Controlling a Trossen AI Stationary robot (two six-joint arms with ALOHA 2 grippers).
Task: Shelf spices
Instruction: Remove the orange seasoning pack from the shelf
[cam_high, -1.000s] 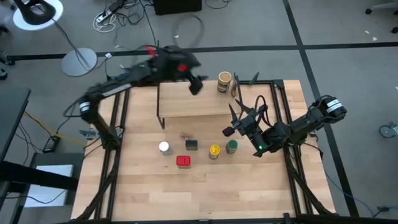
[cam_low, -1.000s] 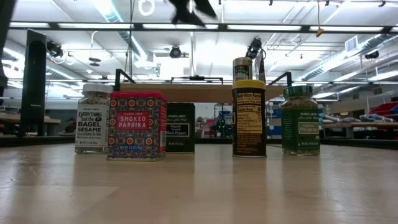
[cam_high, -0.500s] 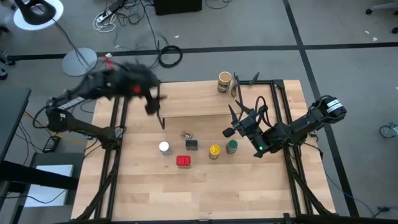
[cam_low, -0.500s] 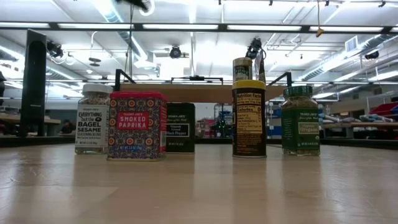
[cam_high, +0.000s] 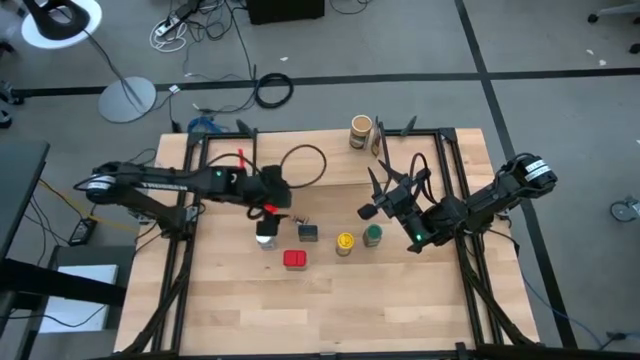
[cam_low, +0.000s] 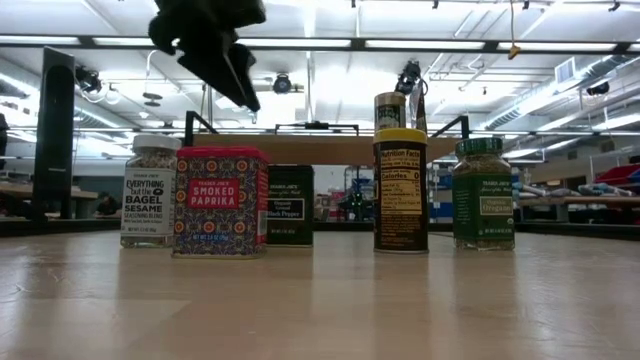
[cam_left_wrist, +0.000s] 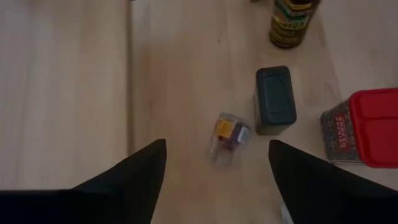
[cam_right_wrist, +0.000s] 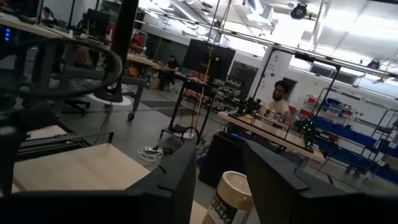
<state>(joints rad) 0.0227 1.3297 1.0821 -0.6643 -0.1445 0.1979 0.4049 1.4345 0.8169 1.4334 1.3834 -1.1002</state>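
Small tan-capped jar lying on side on table, between tips of left gripper; jaws wide apart, empty. Dark tin at jar's 2 o'clock. Right gripper partly open, empty.

spice containers: 7 | tins: 2 | jars: 4 | canister: 1 | shelf: 1

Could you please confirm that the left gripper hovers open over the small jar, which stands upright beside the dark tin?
Not quite: the small jar lies on its side, not upright, as the left wrist view shows. The rest is right: the left gripper hovers open over it, and it is beside the dark tin.
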